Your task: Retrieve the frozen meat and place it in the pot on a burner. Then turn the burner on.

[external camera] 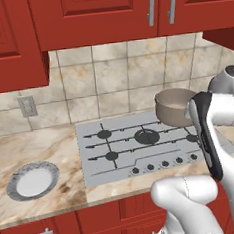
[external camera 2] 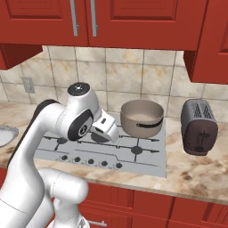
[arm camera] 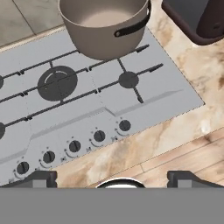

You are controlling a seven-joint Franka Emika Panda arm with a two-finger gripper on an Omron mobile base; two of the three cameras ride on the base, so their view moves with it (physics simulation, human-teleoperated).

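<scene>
Marble surface (arm camera: 183, 57) carries a stove (arm camera: 105, 94) with the pot (arm camera: 105, 26) on its far right burner, straight ahead of the wide-open, empty end effector (arm camera: 111, 177) hovering over the front edge; meat not visible.

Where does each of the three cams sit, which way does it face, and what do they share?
Left base view: behind the arm on its left, facing the cooktop, plate and backsplash; white arm rises lower right.
Right base view: behind on the right, facing the pot and toaster; arm rises lower left.
Hand view: on the hand, looking down at the knobs and counter front edge; open gripper tips at the bottom.
Shared: all three show the cooktop and pot; right base and hand views both show the toaster.
</scene>
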